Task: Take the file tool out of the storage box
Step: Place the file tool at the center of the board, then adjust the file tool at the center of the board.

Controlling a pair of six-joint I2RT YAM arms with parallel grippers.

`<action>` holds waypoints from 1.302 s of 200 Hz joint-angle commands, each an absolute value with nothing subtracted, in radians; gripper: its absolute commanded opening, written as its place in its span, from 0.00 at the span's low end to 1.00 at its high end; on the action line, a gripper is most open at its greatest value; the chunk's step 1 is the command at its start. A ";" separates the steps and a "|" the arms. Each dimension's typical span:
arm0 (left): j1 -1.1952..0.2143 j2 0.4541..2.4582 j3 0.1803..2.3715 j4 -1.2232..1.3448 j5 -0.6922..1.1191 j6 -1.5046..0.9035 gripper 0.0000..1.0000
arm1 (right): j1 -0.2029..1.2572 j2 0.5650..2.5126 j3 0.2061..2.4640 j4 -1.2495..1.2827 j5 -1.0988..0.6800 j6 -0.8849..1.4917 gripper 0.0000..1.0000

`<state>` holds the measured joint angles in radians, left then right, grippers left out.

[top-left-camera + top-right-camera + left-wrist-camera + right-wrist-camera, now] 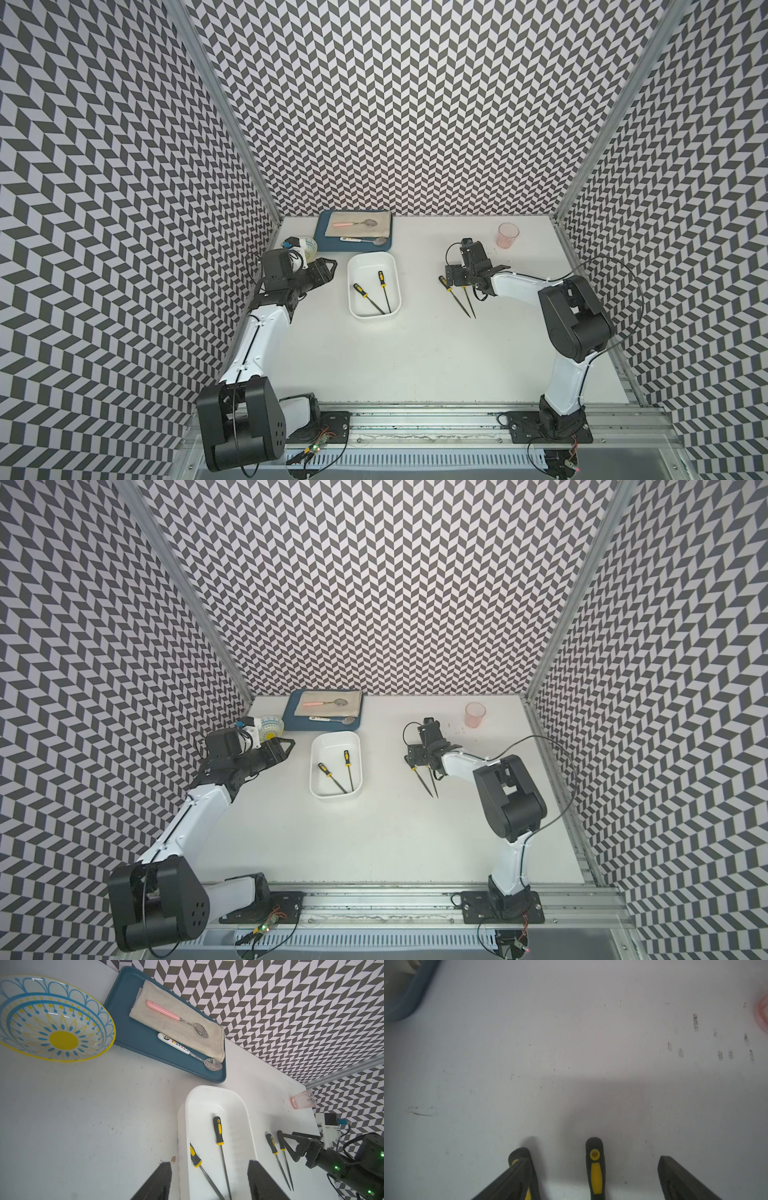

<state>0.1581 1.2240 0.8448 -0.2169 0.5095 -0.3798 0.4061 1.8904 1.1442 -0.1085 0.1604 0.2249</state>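
Chevron-papered walls (415,104) enclose a white table (415,365) on three sides. Low over it, the right gripper (591,1159) has its jaws spread wide and clamps nothing. Between its fingers (679,1180), touching neither, the centred loose file (595,1169) lies flat on the table, handle toward 12 o'clock, tip toward 6. Just beside it at 9 o'clock lies the outer loose file (272,1144), handle at 11, tip at 5, so the two tips nearly meet; I cannot tell whether they touch. Both lie outside the storage box (368,268), well apart from its 3 o'clock side. The right arm (577,320) rises from the rail at 5 o'clock to a high elbow, then its white forearm slopes toward 10 o'clock down to the wrist.

The box sits near the table's middle, long axis running 12 to 6. Inside it, the straight boxed file (381,278) lies almost along that axis, handle at 12. The slanted boxed file (360,290) points its tip to 5, close to the other's tip near the 6 o'clock wall.

The left gripper (208,1164) is at the box's 9 o'clock side, aimed toward 3, jaws partly apart and empty. The left arm (257,345) climbs from the rail at 7 o'clock toward 12.

A dark blue tray (133,1039) lies at the box's 12 o'clock, a patterned bowl (62,1040) at 10 and a pink cup (508,235) far off at 2
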 commanded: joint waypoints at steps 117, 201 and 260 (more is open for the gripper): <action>0.163 1.209 0.844 -0.203 0.499 -0.371 0.63 | 0.545 1.791 1.169 -0.133 0.010 0.174 0.00; 0.161 1.210 0.844 -0.206 0.495 -0.371 0.63 | 0.570 1.930 1.226 -0.172 0.032 0.218 0.00; 0.161 1.212 0.845 -0.205 0.499 -0.371 0.63 | 0.570 1.968 1.236 -0.178 0.074 0.222 0.00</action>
